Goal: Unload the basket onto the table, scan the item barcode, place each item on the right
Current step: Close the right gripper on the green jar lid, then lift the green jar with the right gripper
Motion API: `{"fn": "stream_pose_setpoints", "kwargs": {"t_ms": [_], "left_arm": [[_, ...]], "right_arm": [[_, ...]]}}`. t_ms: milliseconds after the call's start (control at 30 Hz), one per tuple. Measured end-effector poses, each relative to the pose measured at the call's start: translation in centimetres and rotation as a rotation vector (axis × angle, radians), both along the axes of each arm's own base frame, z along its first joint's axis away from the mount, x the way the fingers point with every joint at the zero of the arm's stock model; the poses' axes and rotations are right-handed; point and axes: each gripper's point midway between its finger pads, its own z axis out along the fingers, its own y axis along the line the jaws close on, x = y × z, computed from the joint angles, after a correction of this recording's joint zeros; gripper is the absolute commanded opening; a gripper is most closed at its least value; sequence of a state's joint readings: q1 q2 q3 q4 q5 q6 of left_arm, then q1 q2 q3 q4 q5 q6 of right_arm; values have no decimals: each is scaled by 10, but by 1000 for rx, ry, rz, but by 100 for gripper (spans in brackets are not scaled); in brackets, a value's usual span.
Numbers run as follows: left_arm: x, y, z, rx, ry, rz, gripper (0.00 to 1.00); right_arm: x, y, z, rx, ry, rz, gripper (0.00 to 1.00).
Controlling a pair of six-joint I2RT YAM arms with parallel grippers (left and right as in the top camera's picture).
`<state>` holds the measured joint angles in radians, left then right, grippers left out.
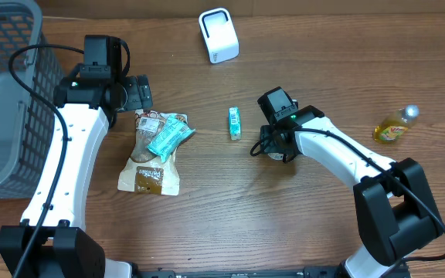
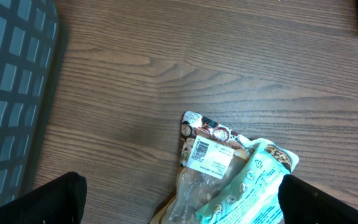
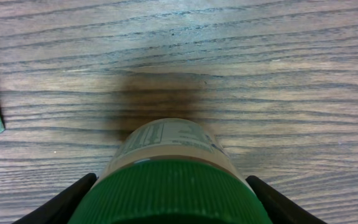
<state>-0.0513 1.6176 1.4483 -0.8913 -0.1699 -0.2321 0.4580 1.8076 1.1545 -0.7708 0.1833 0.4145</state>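
Nearest the bottom of the overhead frame, left of centre, there's a brown snack bag (image 1: 149,166) with a teal packet (image 1: 168,135) lying across its top end. The left gripper (image 1: 141,94) hangs just above them, fingers spread wide with nothing in them.

Centre-right, the jar (image 3: 163,140) stands upright on the desk (image 1: 230,216), just right of a little green box (image 1: 234,122). The right gripper (image 3: 169,205) is down over it, its fingers (image 3: 67,202) hugging either side of the green lid (image 3: 169,186). Honestly can't tell whether they're actually biting or just resting against it.

Further right is a yellow bottle (image 1: 395,127). Way up at the top edge sits the white scanner (image 1: 219,35), with the grey basket (image 1: 6,93) in the upper left.

What worries me is that it's a round ribbed lid. If the squeeze is weak, the jar could slip or swing on the lift. It's a long haul up to the scanner, and the label could end up facing away from it. A sloppy lift might clip the green box too.

Count: two grippers, one jar, one green box, one bottle, one scanner, one basket, two snack packs.
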Motion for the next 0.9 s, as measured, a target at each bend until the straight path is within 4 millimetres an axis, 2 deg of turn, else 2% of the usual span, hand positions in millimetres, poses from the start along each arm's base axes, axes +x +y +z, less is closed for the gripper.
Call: {"fn": "stream_pose_setpoints", "kwargs": {"t_ms": [333, 500, 767, 900], "left_arm": [[0, 0, 0, 0, 0, 0, 99], [0, 0, 0, 0, 0, 0, 100], [0, 0, 0, 0, 0, 0, 100], [0, 0, 0, 0, 0, 0, 100]], "right_arm": [[8, 4, 1, 19, -39, 0, 74], [4, 2, -3, 14, -27, 0, 73], [3, 1, -4, 10, -21, 1, 61], [-6, -4, -1, -11, 27, -2, 55]]}}
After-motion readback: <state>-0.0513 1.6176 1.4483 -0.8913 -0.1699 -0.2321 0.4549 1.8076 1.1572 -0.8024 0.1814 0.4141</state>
